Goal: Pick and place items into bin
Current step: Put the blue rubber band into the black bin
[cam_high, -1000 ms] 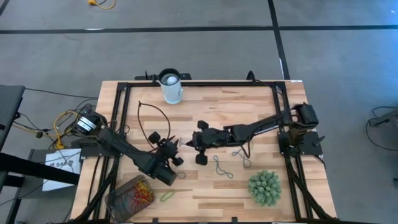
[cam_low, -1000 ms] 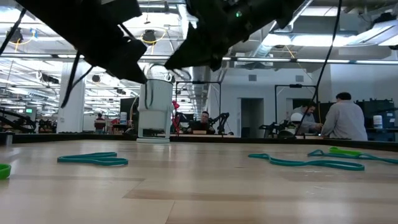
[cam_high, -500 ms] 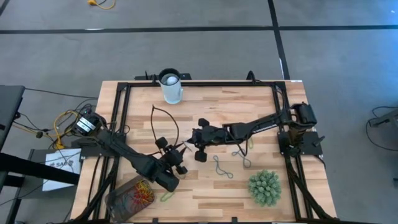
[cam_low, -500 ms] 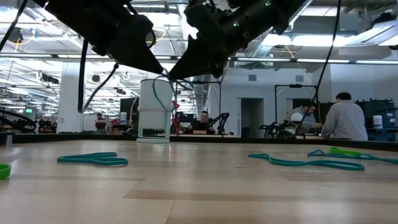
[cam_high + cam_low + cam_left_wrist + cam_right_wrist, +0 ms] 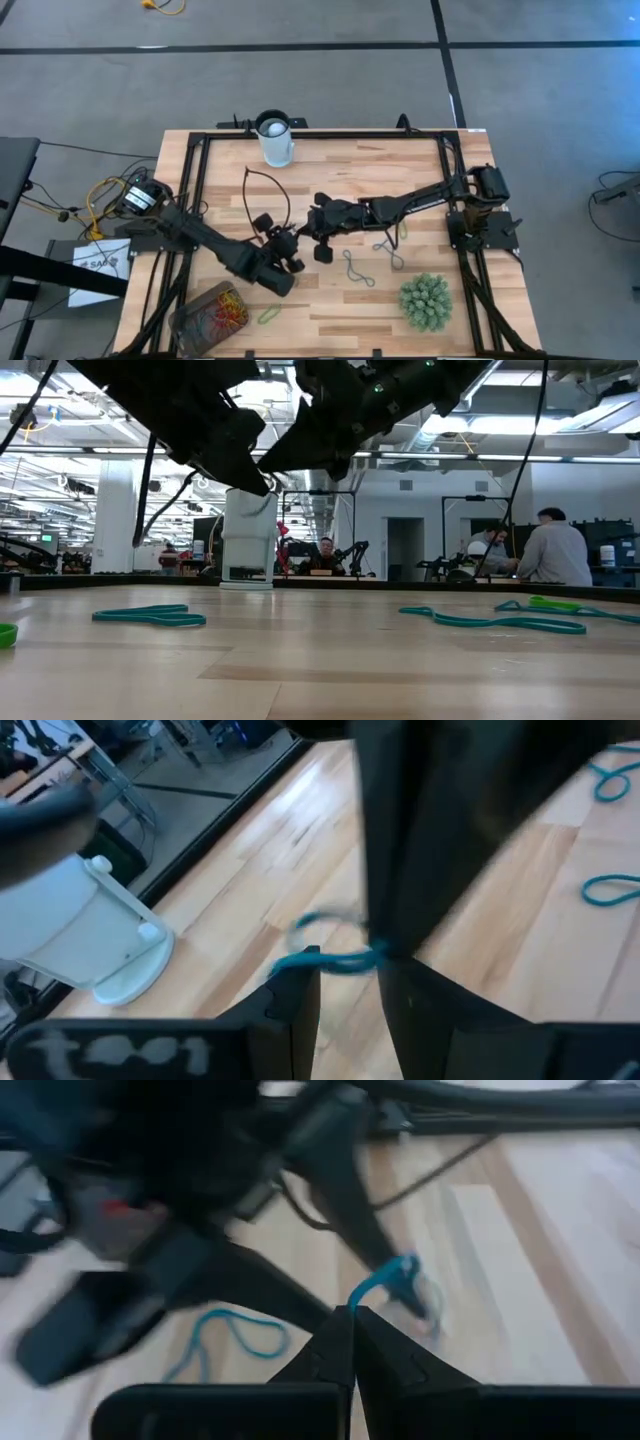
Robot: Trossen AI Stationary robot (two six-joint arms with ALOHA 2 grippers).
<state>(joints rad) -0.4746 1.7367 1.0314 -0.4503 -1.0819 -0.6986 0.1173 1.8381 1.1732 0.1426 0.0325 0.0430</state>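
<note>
A blue band point(image 5: 392, 1274) hangs above the middle of the table, with my right gripper point(image 5: 352, 1316) shut on it. My left gripper point(image 5: 345, 982) meets it tip to tip point(image 5: 291, 243), open, one finger on either side of the band point(image 5: 335, 961); whether they touch it, I cannot tell. The brownish bin point(image 5: 190, 322) with several coloured bands in it stands at the near left. A green band point(image 5: 268, 316) lies flat beside it. Two teal bands point(image 5: 358, 269) point(image 5: 390, 250) lie flat right of centre. My right gripper pinches the blue band by one end point(image 5: 358, 1298) between its two fingertips. The fingers come from the table's right side, slanting down. The band sticks out past the tips as a small loop, lifted clear of the table.
A white cup point(image 5: 275, 140) stands at the far edge and a spiky green plant ball point(image 5: 425, 302) at the near right. A black frame point(image 5: 320, 134) runs around the table. In the low view, teal bands point(image 5: 150, 617) point(image 5: 490, 622) lie on the wood below both arms.
My left gripper has gone toward the table's right edge, up to the right gripper's tip, and its wrist has turned on the way. Its fingers now stand around the blue band. My right gripper has kept its hold and its place.
</note>
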